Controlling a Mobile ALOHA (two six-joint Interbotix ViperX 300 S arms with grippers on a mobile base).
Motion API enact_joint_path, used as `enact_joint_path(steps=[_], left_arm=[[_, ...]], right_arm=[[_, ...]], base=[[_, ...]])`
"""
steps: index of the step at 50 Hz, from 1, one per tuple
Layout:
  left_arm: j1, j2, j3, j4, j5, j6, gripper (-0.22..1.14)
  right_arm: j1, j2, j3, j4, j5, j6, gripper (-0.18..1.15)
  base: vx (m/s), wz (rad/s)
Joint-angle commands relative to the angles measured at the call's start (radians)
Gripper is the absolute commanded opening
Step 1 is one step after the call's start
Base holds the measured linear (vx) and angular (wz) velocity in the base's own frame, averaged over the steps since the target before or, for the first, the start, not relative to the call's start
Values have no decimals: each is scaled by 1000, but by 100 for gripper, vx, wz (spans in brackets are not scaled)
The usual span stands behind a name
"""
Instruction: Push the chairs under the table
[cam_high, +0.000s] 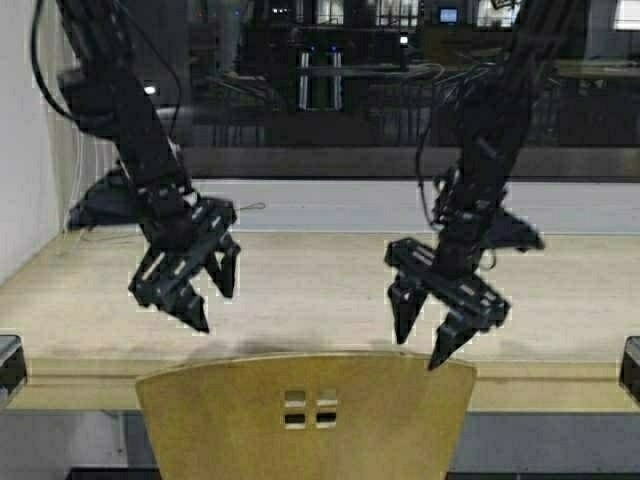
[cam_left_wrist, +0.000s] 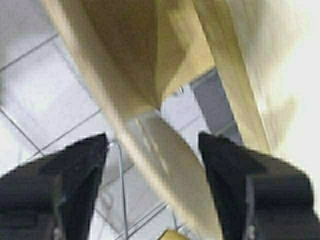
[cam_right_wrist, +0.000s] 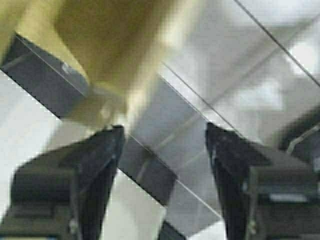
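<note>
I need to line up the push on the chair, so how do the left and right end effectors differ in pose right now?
The left end effector hangs above the chair back's left part, clear of its top edge; the right end effector sits lower, one fingertip about at the top edge near the right corner. The left one hangs over the table farther from the chair than the right. Both are open, pointing down and holding nothing.

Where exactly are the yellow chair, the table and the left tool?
chair (cam_high: 230, 420): high view, its curved back.
table (cam_high: 310, 275): high view, bare top.
left tool (cam_high: 215, 295): high view, between its open fingertips.
</note>
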Motion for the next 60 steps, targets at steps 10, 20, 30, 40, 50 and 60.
enact_joint_path(steps=[10,20,30,40,50,60], left_arm=[[25,-238,175,181,-78,241,90],[72,-436,198,275,9,557,90],[72,-595,167,299,210,813,89],[71,-721,213,322,225,930,89],[74,-873,314,347,249,933,89],[118,-1017,368,402,244,928,89]], right_arm=[[-6,-244,110,-212,-32,-6,87],[-40,-405,87,-537,-38,-5,87],[-55,-594,149,-893,-40,-2,86],[-55,-698,195,-982,-48,-3,86],[-55,-738,206,-991,-48,-5,86],[-43,-778,206,-992,-46,-5,86]], base=[[-5,1],[-13,13],[-13,22],[-11,32],[-14,35],[-22,30]])
